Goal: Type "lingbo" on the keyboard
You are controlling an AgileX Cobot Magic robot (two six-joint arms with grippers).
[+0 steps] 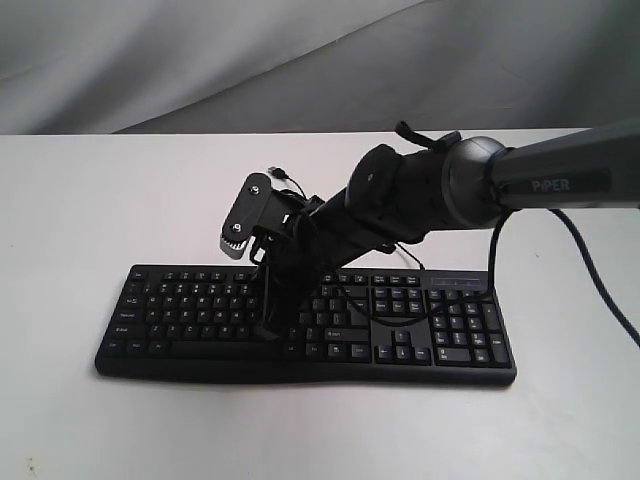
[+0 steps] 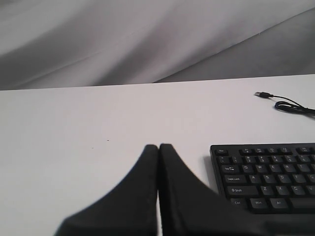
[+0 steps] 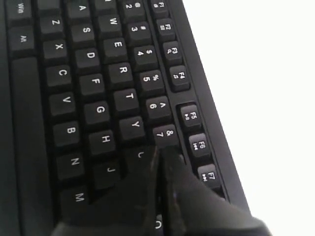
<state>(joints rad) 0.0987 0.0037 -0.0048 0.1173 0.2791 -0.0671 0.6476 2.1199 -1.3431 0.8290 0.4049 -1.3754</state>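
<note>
My right arm [image 1: 520, 175] enters from the right edge, sloping down to frame centre, right gripper [image 3: 160, 155] pinched closed. My left gripper [image 2: 158, 147] sits closed too.

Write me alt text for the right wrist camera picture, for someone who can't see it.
A closed black robot hand points at a black keyboard, its tip beside the U and 7 keys. White-lettered keys fill most of the picture, and a white table shows past the function keys.

Keyboard [image 1: 440, 330] on table [image 1: 90, 210], right pincer [image 3: 159, 153] over its middle keys, cable [image 2: 289, 103] behind.
</note>
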